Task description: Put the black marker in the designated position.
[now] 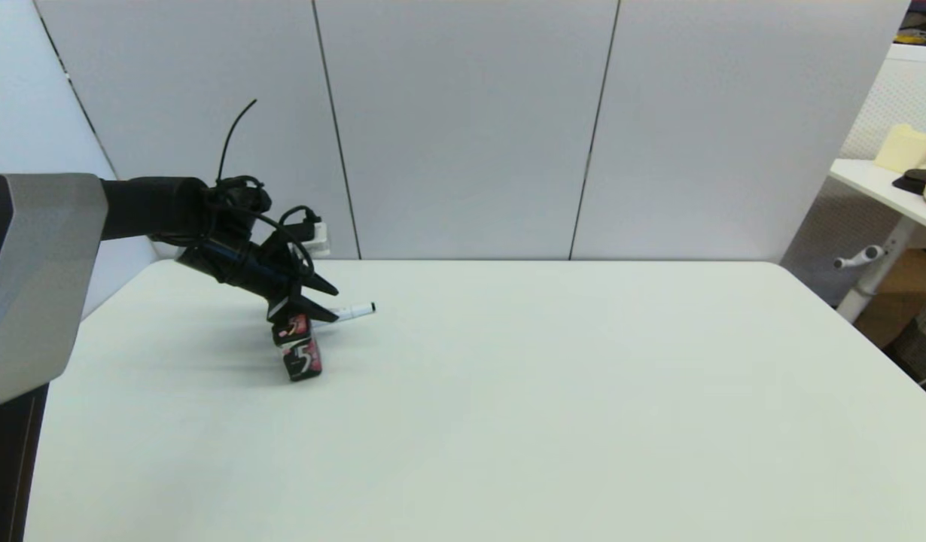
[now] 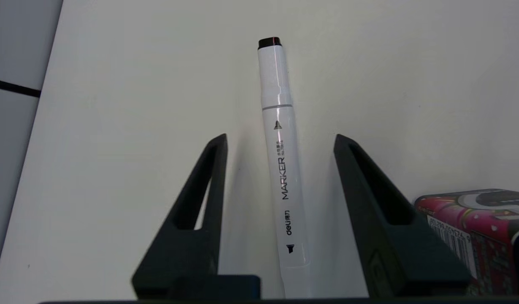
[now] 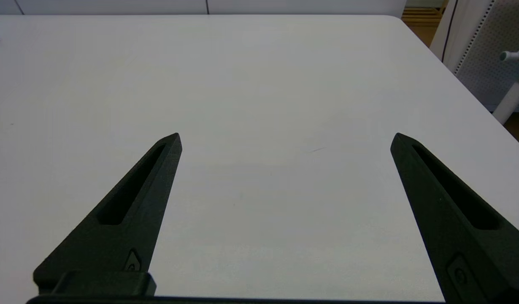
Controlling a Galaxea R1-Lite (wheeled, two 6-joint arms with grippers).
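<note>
Left gripper (image 2: pixel 280 141) hangs part-open astride the marker (image 2: pixel 280 160), not gripping, beside the box (image 1: pixel 301 354). Right gripper (image 3: pixel 285 139) is wide open, holding nothing.

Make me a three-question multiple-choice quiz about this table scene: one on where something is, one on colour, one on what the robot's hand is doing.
1. Where does the black marker lie?
A. Between the left hand's fingers
B. On top of the box
C. At the table's right edge

2. What colour is the marker's barrel?
A. Yellow
B. White
C. Green

3. What state is the left hand in?
A. Clamped on the box
B. Clamped on the marker
C. Open, not touching the marker

Answers: 1 A, the marker runs between both fingers, beside the "5" box. 2 B, white with a black tip. 3 C, gaps show on both sides.
</note>
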